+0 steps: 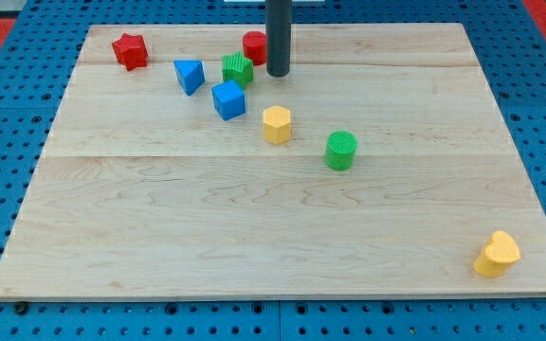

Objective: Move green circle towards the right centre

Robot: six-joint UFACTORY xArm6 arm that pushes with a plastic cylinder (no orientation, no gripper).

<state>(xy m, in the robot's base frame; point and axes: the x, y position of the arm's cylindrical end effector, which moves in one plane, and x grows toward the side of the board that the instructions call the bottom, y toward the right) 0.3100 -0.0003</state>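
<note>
The green circle (341, 150) is a short ribbed cylinder standing near the middle of the wooden board (282, 227). My tip (278, 73) is near the view's top, up and to the left of the green circle, well apart from it. The tip stands just right of a green star-like block (237, 69) and in front of a red block (254, 46) that the rod partly hides. A yellow hexagon (276, 124) lies between the tip and the green circle.
A blue cube (227, 99) and a blue triangular block (189, 76) lie left of the tip. A red star (131, 50) sits at the top left. A yellow heart-like block (497, 254) sits at the bottom right corner. Blue pegboard surrounds the board.
</note>
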